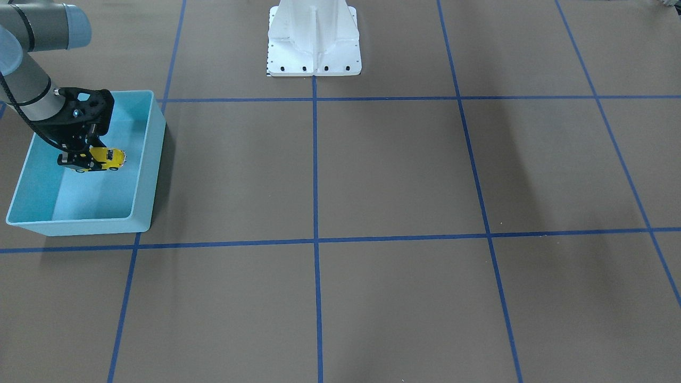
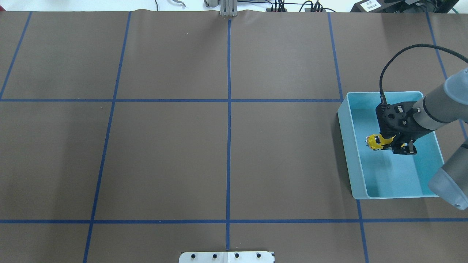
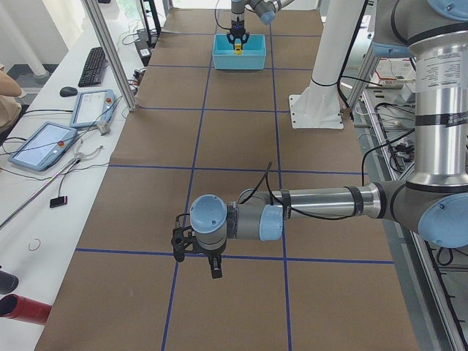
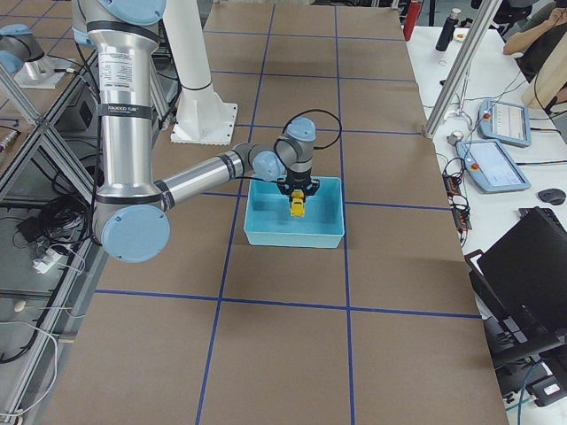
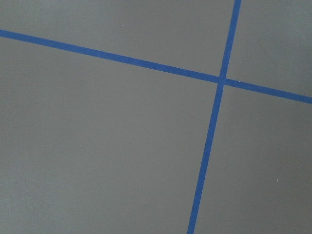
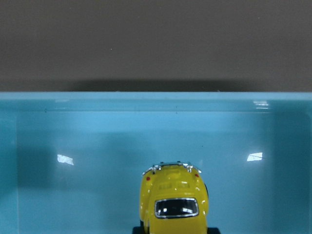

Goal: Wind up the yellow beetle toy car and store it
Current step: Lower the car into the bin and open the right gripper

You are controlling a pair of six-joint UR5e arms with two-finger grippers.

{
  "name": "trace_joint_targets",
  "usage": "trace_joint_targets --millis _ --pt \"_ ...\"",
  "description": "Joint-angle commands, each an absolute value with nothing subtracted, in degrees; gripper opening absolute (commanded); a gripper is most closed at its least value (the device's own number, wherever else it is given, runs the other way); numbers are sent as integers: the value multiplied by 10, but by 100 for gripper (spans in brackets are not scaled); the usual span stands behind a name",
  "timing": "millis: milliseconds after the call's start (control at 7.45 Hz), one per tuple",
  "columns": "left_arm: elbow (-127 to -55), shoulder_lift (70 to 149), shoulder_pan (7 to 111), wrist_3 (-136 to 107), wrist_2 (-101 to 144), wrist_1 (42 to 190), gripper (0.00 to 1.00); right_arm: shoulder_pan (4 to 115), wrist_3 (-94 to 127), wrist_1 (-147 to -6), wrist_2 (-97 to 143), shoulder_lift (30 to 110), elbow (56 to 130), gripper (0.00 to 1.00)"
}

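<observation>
The yellow beetle toy car (image 1: 109, 158) is held in my right gripper (image 1: 88, 159), whose jaws are shut on its front half. Car and gripper are inside the light blue bin (image 1: 151, 159), near its wall towards the table's middle. The overhead view shows the car (image 2: 376, 141) sticking out of the gripper (image 2: 396, 145) over the bin (image 2: 347, 146). The right wrist view shows the car (image 6: 174, 200) above the bin floor, its rear towards a bin wall (image 6: 156, 100). My left gripper (image 3: 196, 262) hovers over bare table far from the bin; I cannot tell whether it is open.
The white robot pedestal (image 1: 314, 42) stands at mid table on the robot's side. Blue tape lines (image 1: 315, 239) grid the brown table. Tablets and a keyboard (image 3: 93, 64) lie on a side bench beyond the table's edge.
</observation>
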State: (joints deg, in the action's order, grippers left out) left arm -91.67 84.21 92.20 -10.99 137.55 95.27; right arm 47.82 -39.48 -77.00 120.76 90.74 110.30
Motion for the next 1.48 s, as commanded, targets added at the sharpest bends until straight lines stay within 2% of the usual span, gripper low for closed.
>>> trace_joint_targets --millis 0,268,402,537,939,1341 --pt "-917 843 922 -110 1375 953 100 450 -379 -752 1193 918 1089 0" --pt "-917 843 922 -110 1375 953 100 444 -377 -752 1192 925 1088 0" --pt "-917 843 922 -110 1375 953 100 444 -372 -751 1192 928 1088 54" --pt "-917 843 922 -110 1375 953 100 444 -372 -734 1194 933 1088 99" --pt "-917 843 922 -110 1375 953 100 455 -343 -707 1205 952 1130 100" --pt "-917 845 921 -110 1375 953 100 564 -195 -734 1272 952 1191 100"
